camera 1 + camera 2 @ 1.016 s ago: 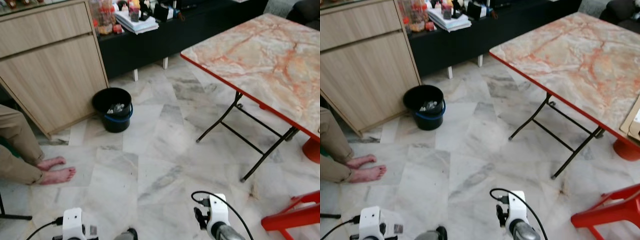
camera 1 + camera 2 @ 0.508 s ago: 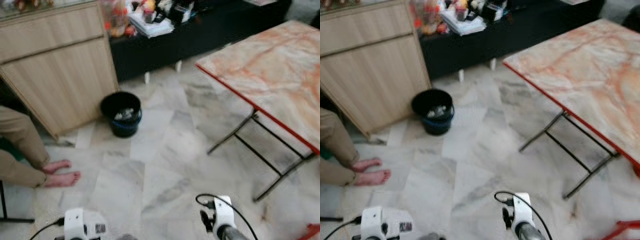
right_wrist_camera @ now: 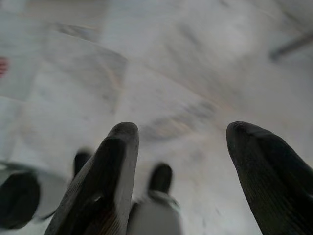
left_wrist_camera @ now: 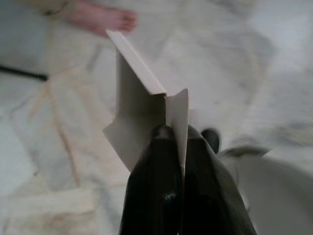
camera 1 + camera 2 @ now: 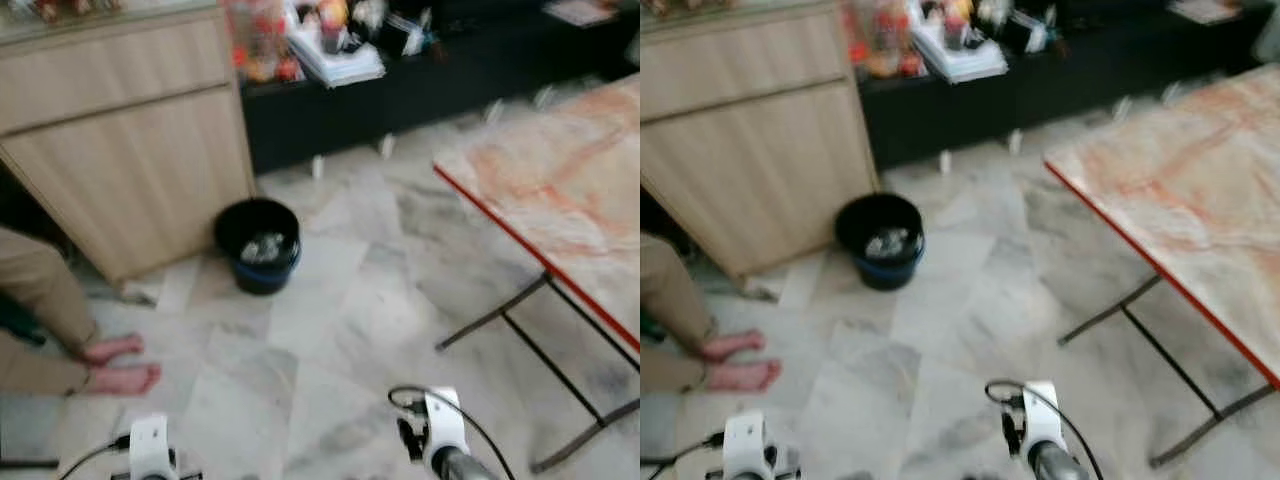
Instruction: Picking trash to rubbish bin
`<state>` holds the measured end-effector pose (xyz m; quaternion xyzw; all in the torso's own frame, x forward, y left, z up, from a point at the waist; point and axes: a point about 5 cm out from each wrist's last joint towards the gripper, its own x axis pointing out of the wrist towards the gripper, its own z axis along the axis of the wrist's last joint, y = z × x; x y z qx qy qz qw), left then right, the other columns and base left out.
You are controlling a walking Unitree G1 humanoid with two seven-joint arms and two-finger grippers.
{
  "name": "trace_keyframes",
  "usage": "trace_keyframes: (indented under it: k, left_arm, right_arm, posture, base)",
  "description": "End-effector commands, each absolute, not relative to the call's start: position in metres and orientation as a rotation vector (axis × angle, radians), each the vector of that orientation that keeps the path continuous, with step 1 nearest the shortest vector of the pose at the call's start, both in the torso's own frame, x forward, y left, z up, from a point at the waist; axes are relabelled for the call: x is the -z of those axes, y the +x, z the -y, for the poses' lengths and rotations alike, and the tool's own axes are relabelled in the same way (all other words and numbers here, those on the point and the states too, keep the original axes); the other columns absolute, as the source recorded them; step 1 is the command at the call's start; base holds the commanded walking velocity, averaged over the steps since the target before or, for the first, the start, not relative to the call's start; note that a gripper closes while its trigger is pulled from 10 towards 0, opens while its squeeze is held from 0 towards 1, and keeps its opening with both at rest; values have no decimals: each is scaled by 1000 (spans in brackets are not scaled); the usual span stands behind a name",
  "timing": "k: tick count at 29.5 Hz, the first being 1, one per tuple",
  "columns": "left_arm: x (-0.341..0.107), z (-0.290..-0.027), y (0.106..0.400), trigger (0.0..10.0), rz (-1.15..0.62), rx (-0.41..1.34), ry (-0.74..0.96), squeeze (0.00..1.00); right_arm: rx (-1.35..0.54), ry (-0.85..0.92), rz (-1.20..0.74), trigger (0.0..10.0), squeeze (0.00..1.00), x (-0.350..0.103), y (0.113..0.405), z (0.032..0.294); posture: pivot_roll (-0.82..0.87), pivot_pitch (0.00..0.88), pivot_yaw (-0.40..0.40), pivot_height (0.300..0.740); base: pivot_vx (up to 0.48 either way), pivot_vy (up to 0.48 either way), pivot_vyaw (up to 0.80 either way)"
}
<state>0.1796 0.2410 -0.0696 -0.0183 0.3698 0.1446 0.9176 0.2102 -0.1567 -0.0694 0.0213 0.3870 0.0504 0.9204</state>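
- Left pincer is clamping a folded cardboard scrap.
- Rubbish bin is sitting far ahead, slightly left.
- Right pincer is hanging open, empty.

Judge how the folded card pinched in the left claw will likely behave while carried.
The card probably is light and fairly stiff: it stands up past the left claw without drooping. Its crease holds a sharp angle, so likely thin cardboard. Pinched at one edge only, it may twist or slip.
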Motion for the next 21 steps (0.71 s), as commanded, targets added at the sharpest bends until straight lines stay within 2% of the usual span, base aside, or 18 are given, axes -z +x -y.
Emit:
trace_keyframes:
  k: [1,8,13,21]
  left_arm:
    - [72,-247,172,10000,-782,-319,-36,0]
    - [71,-248,172,10000,-781,-316,-33,0]
    - [71,-249,173,10000,-779,-316,-33,0]
    - [68,-248,179,10000,-765,-305,-30,0]
  right_arm:
    - [-109,60,-809,10000,0,72,206,152]
    - [-128,47,-814,10000,0,73,205,151]
    - [-127,44,-812,10000,0,73,205,150]
    - [-119,65,-813,10000,0,73,204,148]
  posture:
    - [92,198,-22,740]
    - [94,193,-17,740]
    - [95,189,-14,740]
    - [95,162,-2,740]
  base:
    - [480,0,0]
    - [480,0,0]
    - [480,0,785]
    - [480,0,0]
